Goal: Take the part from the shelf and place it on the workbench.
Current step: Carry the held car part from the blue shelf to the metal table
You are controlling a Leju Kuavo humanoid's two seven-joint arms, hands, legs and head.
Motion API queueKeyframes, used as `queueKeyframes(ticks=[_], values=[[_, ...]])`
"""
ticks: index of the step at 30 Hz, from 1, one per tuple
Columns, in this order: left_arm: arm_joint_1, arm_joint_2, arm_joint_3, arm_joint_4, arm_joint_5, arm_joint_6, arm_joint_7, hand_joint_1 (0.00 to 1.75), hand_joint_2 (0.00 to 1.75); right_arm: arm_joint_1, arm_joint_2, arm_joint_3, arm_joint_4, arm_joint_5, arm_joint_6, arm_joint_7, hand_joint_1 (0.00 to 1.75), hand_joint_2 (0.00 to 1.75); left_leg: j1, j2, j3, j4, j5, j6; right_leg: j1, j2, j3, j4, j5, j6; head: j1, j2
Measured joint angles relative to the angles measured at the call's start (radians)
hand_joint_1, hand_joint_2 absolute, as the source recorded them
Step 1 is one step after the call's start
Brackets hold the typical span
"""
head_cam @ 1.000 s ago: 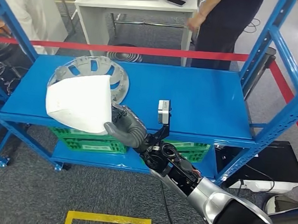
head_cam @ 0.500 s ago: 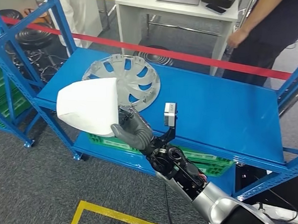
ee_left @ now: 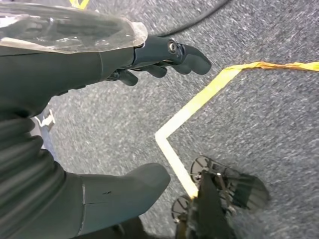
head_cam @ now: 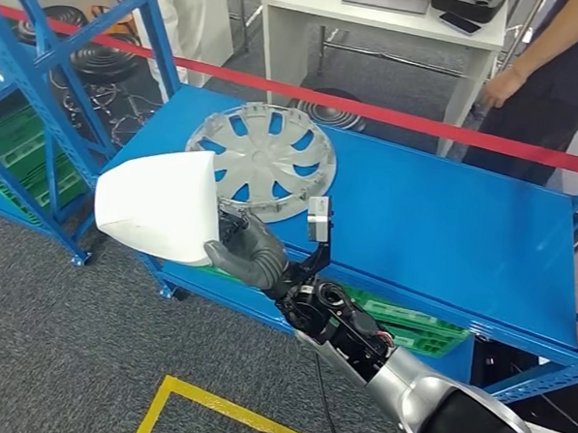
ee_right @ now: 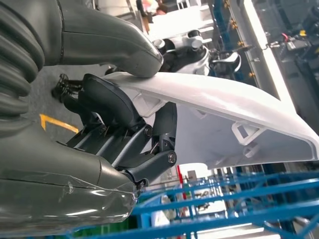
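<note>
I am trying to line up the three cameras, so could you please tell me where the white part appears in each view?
Head view: the white part is left of centre, in front of the blue shelf, held at its edge by the right hand.
Right wrist view: it runs across the middle, thumb on one face, fingers on the other.
Left wrist view: not in it.
Shared landmark: the right hand.

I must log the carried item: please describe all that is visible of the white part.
The white part is a smooth, curved, plastic-looking shell, rounded at its corners. Its inner side carries small moulded clips. The right hand grips one edge, thumb above, fingers beneath, holding it in the air, in front of the blue shelf's front edge.
</note>
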State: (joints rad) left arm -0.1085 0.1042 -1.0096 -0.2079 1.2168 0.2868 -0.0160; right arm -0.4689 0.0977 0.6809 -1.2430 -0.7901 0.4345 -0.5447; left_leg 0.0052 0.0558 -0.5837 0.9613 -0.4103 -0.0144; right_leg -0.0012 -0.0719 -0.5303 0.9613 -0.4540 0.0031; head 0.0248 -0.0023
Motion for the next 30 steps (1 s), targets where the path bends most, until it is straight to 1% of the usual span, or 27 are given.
queueKeyframes(ticks=[1, 3, 4, 5, 6, 7, 8, 9, 10, 11, 12, 13, 14, 15, 16, 18, 19, 20, 21, 22, 23, 24, 25, 26, 27, 29, 30], values=[[-0.001, 0.001, 0.000, 0.000, 0.004, 0.002, -0.003, 0.00, 1.75, -0.001, 0.000, 0.000, 0.000, -0.001, 0.001, -0.001, 1.75, 1.75, -0.003, 0.000, 0.004, -0.011, -0.001, 0.006, 0.002, -0.007, 0.002, -0.001, -0.003, 0.005, 0.002, 0.000], [0.000, 0.003, 0.001, 0.000, 0.015, 0.009, -0.007, 0.00, 1.75, -0.003, 0.000, 0.000, 0.000, -0.002, 0.003, -0.001, 1.75, 1.75, -0.002, -0.022, 0.004, -0.014, 0.001, 0.015, 0.001, -0.016, 0.008, -0.001, -0.009, 0.015, 0.006, 0.000], [0.001, 0.004, 0.001, 0.000, 0.020, 0.013, -0.007, 0.00, 1.75, -0.003, 0.000, 0.001, 0.000, -0.002, 0.004, -0.001, 1.75, 1.75, 0.000, -0.031, 0.006, -0.016, 0.002, 0.020, -0.001, -0.005, 0.007, 0.008, -0.018, 0.020, 0.007, 0.000], [0.001, 0.006, 0.002, 0.000, 0.025, 0.017, -0.007, 0.00, 1.75, -0.003, 0.000, 0.001, 0.000, -0.003, 0.005, -0.001, 1.75, 1.75, 0.003, -0.040, 0.009, -0.019, 0.004, 0.025, -0.003, 0.013, -0.002, 0.034, -0.037, 0.024, 0.009, 0.000], [0.001, 0.008, 0.002, 0.000, 0.030, 0.021, -0.007, 0.00, 1.75, -0.003, 0.000, 0.001, 0.001, -0.004, 0.006, -0.001, 1.75, 1.75, 0.005, -0.048, 0.010, -0.020, 0.004, 0.030, -0.005, 0.036, -0.024, 0.085, -0.066, 0.027, 0.013, 0.000], [0.001, 0.009, 0.003, 0.000, 0.035, 0.024, -0.007, 0.00, 1.75, -0.002, 0.000, 0.001, 0.002, -0.005, 0.006, -0.001, 1.75, 1.75, 0.004, -0.057, 0.011, -0.020, 0.004, 0.033, -0.006, 0.055, -0.058, 0.159, -0.102, 0.028, 0.017, 0.000], [0.001, 0.012, 0.003, 0.000, 0.039, 0.027, -0.007, 0.00, 1.75, -0.001, -0.001, 0.001, 0.003, -0.005, 0.006, -0.001, 1.75, 1.75, 0.004, -0.067, 0.011, -0.020, 0.004, 0.035, -0.006, 0.064, -0.096, 0.237, -0.135, 0.029, 0.022, 0.000], [0.001, 0.015, 0.004, 0.000, 0.044, 0.029, -0.007, 0.00, 1.75, 0.001, -0.001, 0.001, 0.004, -0.005, 0.006, -0.001, 1.75, 1.75, 0.003, -0.078, 0.011, -0.020, 0.004, 0.036, -0.006, 0.068, -0.129, 0.299, -0.155, 0.029, 0.025, 0.000], [0.001, 0.017, 0.005, 0.000, 0.048, 0.031, -0.007, 0.00, 1.75, 0.003, -0.001, 0.001, 0.005, -0.006, 0.005, -0.001, 1.75, 1.75, 0.002, -0.090, 0.012, -0.020, 0.004, 0.037, -0.006, 0.069, -0.145, 0.324, -0.153, 0.029, 0.027, 0.000], [0.002, 0.020, 0.007, 0.000, 0.053, 0.034, -0.007, 0.00, 1.75, 0.004, -0.002, 0.001, 0.006, -0.006, 0.005, -0.001, 1.75, 1.75, 0.002, -0.103, 0.014, -0.020, 0.003, 0.036, -0.006, 0.070, -0.139, 0.300, -0.127, 0.026, 0.028, 0.000], [0.002, 0.021, 0.010, 0.000, 0.058, 0.036, -0.007, 0.00, 1.75, 0.004, -0.002, 0.001, 0.005, -0.006, 0.005, -0.001, 1.75, 1.75, 0.002, -0.115, 0.016, -0.020, 0.003, 0.035, -0.006, 0.075, -0.115, 0.242, -0.088, 0.023, 0.030, 0.000], [0.002, 0.023, 0.014, 0.000, 0.063, 0.039, -0.008, 0.00, 1.75, 0.004, -0.002, 0.001, 0.005, -0.006, 0.005, -0.001, 1.75, 1.75, 0.002, -0.127, 0.019, -0.019, 0.001, 0.033, -0.006, 0.088, -0.080, 0.159, -0.043, 0.019, 0.033, 0.000], [0.002, 0.024, 0.018, 0.000, 0.067, 0.041, -0.009, 0.00, 1.75, 0.004, -0.002, 0.001, 0.005, -0.006, 0.004, -0.001, 1.75, 1.75, 0.001, -0.138, 0.020, -0.018, 0.000, 0.030, -0.007, 0.103, -0.047, 0.085, -0.010, 0.016, 0.034, 0.000], [0.001, 0.027, 0.021, 0.000, 0.070, 0.043, -0.010, 0.00, 1.75, 0.004, -0.002, 0.002, 0.006, -0.007, 0.004, -0.001, 1.75, 1.75, 0.002, -0.147, 0.019, -0.016, -0.001, 0.026, -0.007, 0.115, -0.026, 0.035, 0.008, 0.013, 0.034, 0.000], [0.002, 0.029, 0.025, 0.000, 0.073, 0.045, -0.011, 0.00, 1.75, 0.004, -0.002, 0.002, 0.006, -0.007, 0.003, -0.002, 1.75, 1.75, 0.002, -0.155, 0.017, -0.016, -0.001, 0.021, -0.006, 0.122, -0.015, 0.008, 0.015, 0.011, 0.032, 0.000], [0.005, 0.036, 0.031, 0.000, 0.079, 0.047, -0.012, 0.00, 1.75, 0.003, -0.002, 0.002, 0.007, -0.008, 0.002, -0.002, 1.75, 1.75, 0.006, -0.168, 0.014, -0.018, 0.001, 0.008, -0.002, 0.111, -0.013, 0.001, 0.017, 0.002, 0.029, 0.000], [0.007, 0.040, 0.035, 0.000, 0.082, 0.048, -0.012, 0.00, 1.75, 0.003, -0.002, 0.003, 0.008, -0.008, 0.002, -0.003, 1.75, 1.75, 0.007, -0.160, 0.012, -0.014, -0.002, 0.003, -0.002, 0.103, -0.010, -0.004, 0.019, -0.004, 0.028, 0.000], [0.008, 0.043, 0.039, 0.000, 0.084, 0.048, -0.012, 0.00, 1.75, 0.002, -0.002, 0.003, 0.008, -0.008, 0.002, -0.003, 1.75, 1.75, 0.007, -0.141, 0.004, 0.004, -0.014, -0.002, -0.003, 0.094, -0.007, -0.010, 0.022, -0.010, 0.024, 0.000], [0.007, 0.046, 0.043, 0.000, 0.084, 0.049, -0.012, 0.00, 1.75, 0.002, -0.002, 0.003, 0.008, -0.008, 0.002, -0.004, 1.75, 1.75, 0.006, -0.117, -0.016, 0.045, -0.036, -0.006, -0.005, 0.085, -0.004, -0.015, 0.024, -0.014, 0.019, 0.000], [0.005, 0.048, 0.047, 0.000, 0.085, 0.049, -0.012, 0.00, 1.75, 0.002, -0.002, 0.003, 0.009, -0.008, 0.002, -0.004, 1.75, 1.75, 0.006, -0.090, -0.045, 0.105, -0.066, -0.010, -0.005, 0.076, -0.002, -0.017, 0.025, -0.017, 0.013, 0.000], [0.004, 0.049, 0.050, 0.000, 0.085, 0.049, -0.012, 0.00, 1.75, 0.003, -0.002, 0.003, 0.011, -0.008, 0.002, -0.004, 1.75, 1.75, 0.007, -0.076, -0.081, 0.175, -0.096, -0.014, -0.004, 0.067, -0.002, -0.018, 0.024, -0.019, 0.007, 0.000], [0.003, 0.050, 0.051, 0.000, 0.085, 0.049, -0.012, 0.00, 1.75, 0.004, -0.002, 0.003, 0.012, -0.008, 0.002, -0.004, 1.75, 1.75, 0.008, -0.070, -0.114, 0.236, -0.118, -0.017, -0.004, 0.057, -0.002, -0.018, 0.023, -0.019, 0.004, 0.000], [0.003, 0.051, 0.051, 0.000, 0.085, 0.050, -0.012, 0.00, 1.75, 0.004, -0.002, 0.004, 0.015, -0.007, 0.002, -0.003, 1.75, 1.75, 0.009, -0.067, -0.133, 0.268, -0.122, -0.019, -0.004, 0.048, -0.002, -0.018, 0.022, -0.019, 0.004, 0.000], [0.004, 0.051, 0.052, 0.000, 0.085, 0.050, -0.012, 0.00, 1.75, 0.005, -0.002, 0.004, 0.017, -0.006, 0.002, -0.003, 1.75, 1.75, 0.010, -0.065, -0.133, 0.263, -0.108, -0.020, -0.004, 0.039, -0.002, -0.018, 0.021, -0.019, 0.003, 0.000], [0.005, 0.052, 0.052, 0.000, 0.085, 0.050, -0.012, 0.00, 1.75, 0.005, -0.002, 0.004, 0.018, -0.006, 0.002, -0.002, 1.75, 1.75, 0.011, -0.060, -0.112, 0.218, -0.079, -0.019, -0.004, 0.031, 0.000, -0.018, 0.019, -0.018, 0.002, 0.000], [0.004, 0.055, 0.052, 0.000, 0.085, 0.051, -0.012, 0.00, 1.75, 0.005, -0.002, 0.005, 0.018, -0.004, 0.002, -0.002, 1.75, 1.75, 0.007, -0.032, -0.039, 0.073, -0.017, -0.013, -0.001, 0.016, 0.005, -0.017, 0.014, -0.013, 0.000, 0.000], [0.002, 0.056, 0.052, 0.000, 0.085, 0.051, -0.012, 0.00, 1.75, 0.004, -0.002, 0.005, 0.018, -0.004, 0.002, -0.001, 1.75, 1.75, 0.004, -0.020, -0.011, 0.017, 0.002, -0.008, 0.002, 0.009, 0.007, -0.016, 0.011, -0.009, 0.001, 0.000]])
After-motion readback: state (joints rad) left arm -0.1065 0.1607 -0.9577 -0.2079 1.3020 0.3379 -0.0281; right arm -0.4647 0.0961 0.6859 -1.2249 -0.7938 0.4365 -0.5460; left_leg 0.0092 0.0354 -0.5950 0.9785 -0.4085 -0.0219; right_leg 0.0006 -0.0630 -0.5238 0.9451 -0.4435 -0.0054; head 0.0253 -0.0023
